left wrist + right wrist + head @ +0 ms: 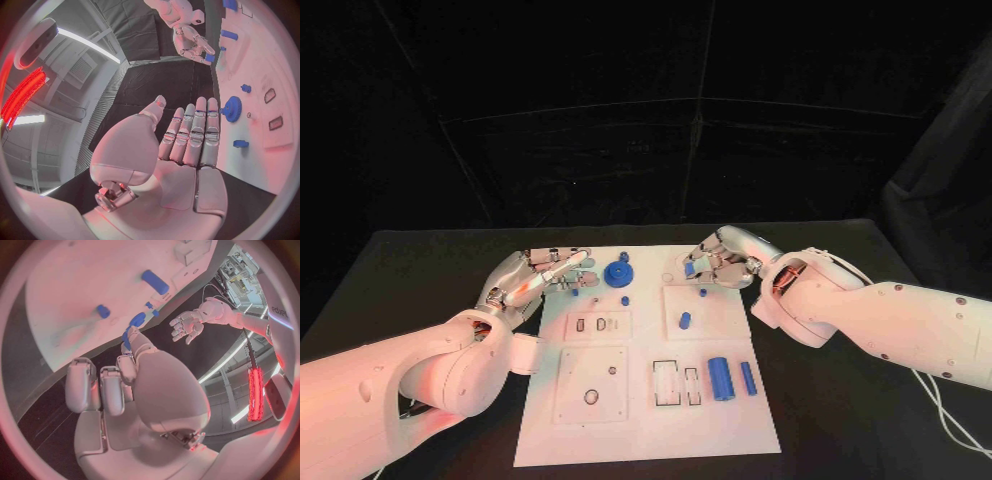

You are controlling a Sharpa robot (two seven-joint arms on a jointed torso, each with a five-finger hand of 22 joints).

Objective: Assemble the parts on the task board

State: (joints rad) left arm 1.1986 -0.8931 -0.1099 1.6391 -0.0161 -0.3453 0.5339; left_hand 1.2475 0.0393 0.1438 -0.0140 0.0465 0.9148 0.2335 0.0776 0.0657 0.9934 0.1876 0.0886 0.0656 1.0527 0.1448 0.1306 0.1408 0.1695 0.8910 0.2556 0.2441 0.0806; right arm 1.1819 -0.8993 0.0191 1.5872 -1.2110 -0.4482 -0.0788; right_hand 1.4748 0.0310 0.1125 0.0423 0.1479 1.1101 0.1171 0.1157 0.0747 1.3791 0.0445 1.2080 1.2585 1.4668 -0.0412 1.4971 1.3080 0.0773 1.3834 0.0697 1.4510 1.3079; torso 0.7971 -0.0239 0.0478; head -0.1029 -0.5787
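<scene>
The white task board [646, 420] lies in the middle of the black table. My left hand [545, 277] hovers over the board's far left corner, fingers straight and apart, with nothing in it; its flat palm [187, 145] faces sideways. Beside it lie a blue gear [619, 272] and a small blue peg [576, 292]. My right hand [720, 265] is over the board's far right part and pinches a small blue part [692, 268] between thumb and finger. The pinched blue part [128, 336] shows just past the fingertips.
On the board lie a blue capsule [685, 320], a thick blue cylinder [720, 378] and a thinner one [749, 378]. Rectangular slots [678, 382] and a round hole [591, 397] sit in the near half. A white cable [942, 410] runs along the table's right side.
</scene>
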